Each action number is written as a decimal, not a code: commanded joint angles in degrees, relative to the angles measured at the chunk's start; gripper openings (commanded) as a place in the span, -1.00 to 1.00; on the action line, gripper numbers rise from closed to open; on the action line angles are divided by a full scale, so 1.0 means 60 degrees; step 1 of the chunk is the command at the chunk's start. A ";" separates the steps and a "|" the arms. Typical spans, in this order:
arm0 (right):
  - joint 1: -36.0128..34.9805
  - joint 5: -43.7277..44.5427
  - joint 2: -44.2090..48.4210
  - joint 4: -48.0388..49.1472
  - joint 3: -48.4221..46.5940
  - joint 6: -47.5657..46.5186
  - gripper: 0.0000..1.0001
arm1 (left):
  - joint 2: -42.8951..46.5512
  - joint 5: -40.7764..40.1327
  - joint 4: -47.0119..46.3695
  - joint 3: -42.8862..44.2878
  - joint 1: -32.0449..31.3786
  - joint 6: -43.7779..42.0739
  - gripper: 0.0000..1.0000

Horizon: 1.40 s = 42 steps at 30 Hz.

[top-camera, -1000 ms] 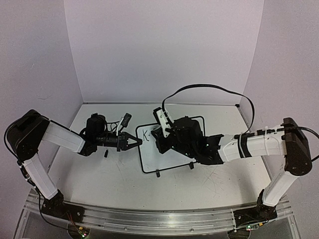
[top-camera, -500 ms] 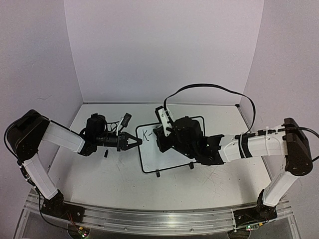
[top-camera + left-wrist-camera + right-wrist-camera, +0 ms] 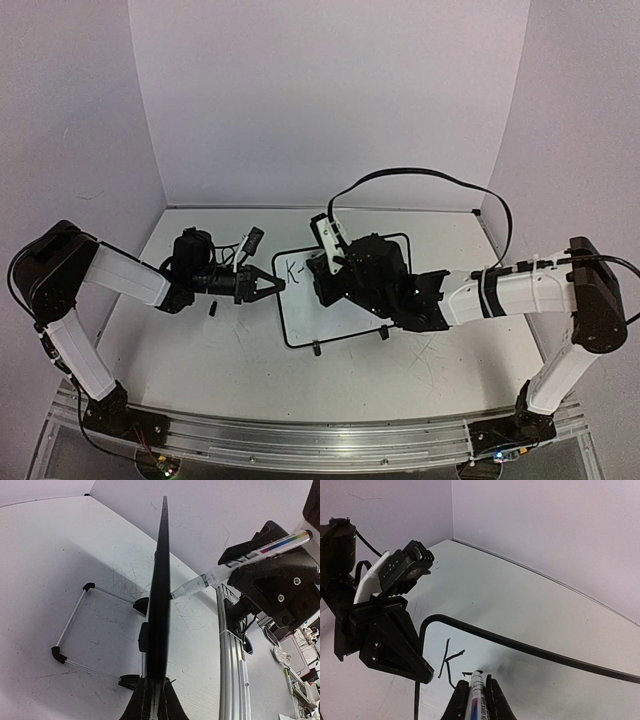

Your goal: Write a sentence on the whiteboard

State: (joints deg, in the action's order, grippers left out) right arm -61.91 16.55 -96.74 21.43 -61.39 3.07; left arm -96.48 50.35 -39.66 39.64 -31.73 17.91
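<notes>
The whiteboard (image 3: 345,308) stands tilted on its two black feet at mid-table. Of the sentence (image 3: 291,268) only a black "K" and a short stroke beside it show, at the board's top left; they also show in the right wrist view (image 3: 447,659). My left gripper (image 3: 278,285) is shut on the board's left edge, which is edge-on in the left wrist view (image 3: 161,580). My right gripper (image 3: 325,268) is shut on the marker (image 3: 326,237), whose tip touches the board at the end of the short stroke (image 3: 477,692). The marker also shows in the left wrist view (image 3: 235,565).
A small black piece (image 3: 212,309) lies on the table left of the board. The board's wire stand (image 3: 75,625) sticks out behind it. A black cable (image 3: 420,176) loops over the right arm. Lilac walls close the back and sides. An aluminium rail (image 3: 300,440) runs along the front.
</notes>
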 commanded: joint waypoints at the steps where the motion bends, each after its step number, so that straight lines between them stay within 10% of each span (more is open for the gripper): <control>1: 0.0063 -0.0134 -0.0277 0.0191 -0.0416 0.0081 -1.00 | 0.0479 0.0228 -0.0172 0.0058 0.0014 -0.0100 -1.00; 42: 0.0240 0.0487 -0.0138 0.0637 -0.0238 0.0419 -1.00 | 0.0488 0.0291 -0.0110 0.0070 0.0014 -0.0129 -1.00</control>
State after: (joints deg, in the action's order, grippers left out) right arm -61.58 18.23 -96.62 23.24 -60.64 5.43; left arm -96.38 50.19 -39.09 39.64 -31.73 17.80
